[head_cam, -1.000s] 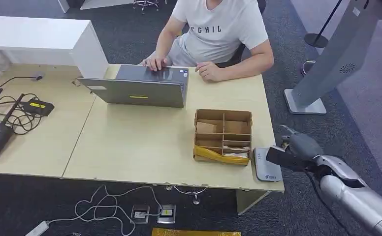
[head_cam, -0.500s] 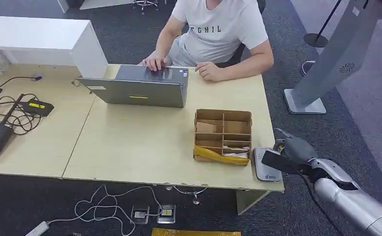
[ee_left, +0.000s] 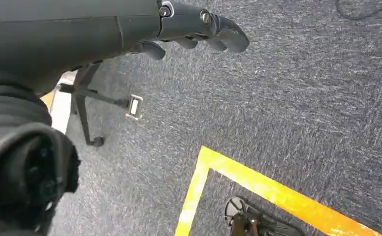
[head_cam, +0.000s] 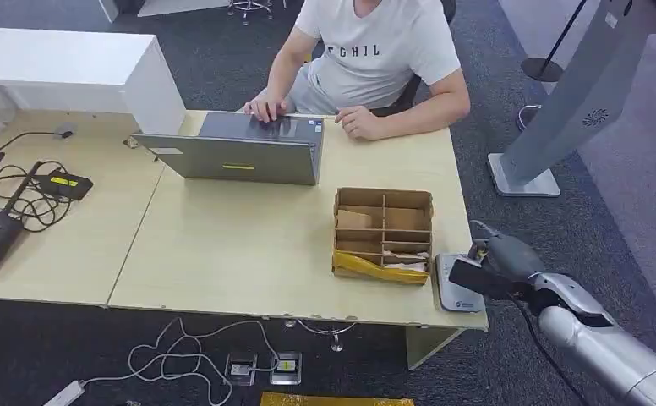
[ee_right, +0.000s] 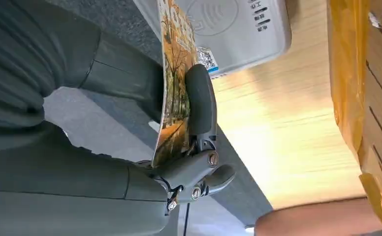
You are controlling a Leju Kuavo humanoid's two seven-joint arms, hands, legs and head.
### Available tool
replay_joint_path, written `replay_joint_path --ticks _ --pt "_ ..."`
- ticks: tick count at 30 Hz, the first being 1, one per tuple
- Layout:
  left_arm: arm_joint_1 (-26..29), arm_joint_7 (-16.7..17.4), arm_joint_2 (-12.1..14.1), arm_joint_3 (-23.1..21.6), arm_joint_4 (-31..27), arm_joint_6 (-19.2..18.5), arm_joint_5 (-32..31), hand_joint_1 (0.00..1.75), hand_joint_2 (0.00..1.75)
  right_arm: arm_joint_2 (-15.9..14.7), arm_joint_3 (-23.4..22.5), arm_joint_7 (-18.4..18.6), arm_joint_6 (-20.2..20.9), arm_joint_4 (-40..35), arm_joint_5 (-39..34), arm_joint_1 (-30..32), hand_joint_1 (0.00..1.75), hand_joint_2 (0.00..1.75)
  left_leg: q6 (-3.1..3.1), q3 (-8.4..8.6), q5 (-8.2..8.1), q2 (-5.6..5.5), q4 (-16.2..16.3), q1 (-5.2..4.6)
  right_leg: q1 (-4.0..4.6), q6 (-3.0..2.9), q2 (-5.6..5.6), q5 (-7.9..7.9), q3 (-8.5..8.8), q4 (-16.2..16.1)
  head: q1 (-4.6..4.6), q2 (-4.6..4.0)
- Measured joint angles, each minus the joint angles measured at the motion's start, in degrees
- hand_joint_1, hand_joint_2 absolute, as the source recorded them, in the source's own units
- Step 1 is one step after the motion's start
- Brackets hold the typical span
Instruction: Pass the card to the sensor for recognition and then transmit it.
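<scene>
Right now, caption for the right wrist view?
Right hand holds the card edge-on just beside the reader at the table's edge.

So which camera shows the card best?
The right wrist view: the card, printed with autumn trees, sits close up in the right hand. The head view shows it as a small yellowish bit; the left wrist view looks at carpet.
</scene>
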Motion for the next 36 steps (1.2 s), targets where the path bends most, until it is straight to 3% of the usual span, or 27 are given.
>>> replay_joint_path --ticks 8,34,36 --pt "0.0 -0.1 -0.1 -0.1 0.0 0.1 0.0 0.00 0.00 0.9 -0.1 -2.3 -1.2 2.9 1.2 -0.1 1.75 1.75 0.00 0.02 0.00 0.01 0.0 0.00 0.00 0.00 0.00 0.00 0.03 0.0 0.00 0.00" --pt "0.0 -0.1 -0.2 -0.2 0.0 0.1 0.0 0.00 0.00 1.9 -0.1 -2.4 -1.3 5.8 1.3 -0.8 1.75 1.75 0.00 0.05 0.00 0.01 0.0 0.00 0.00 0.00 -0.01 0.01 0.07 0.0 0.00 0.00" --pt "0.1 -0.3 -0.2 -0.2 0.0 0.1 0.0 0.00 0.00 1.9 -0.2 -2.3 -3.8 5.6 2.9 -1.8 1.75 1.75 0.01 -0.06 0.01 0.00 0.0 -0.02 -0.02 0.02 -0.01 0.09 0.13 0.0 0.04 0.00"
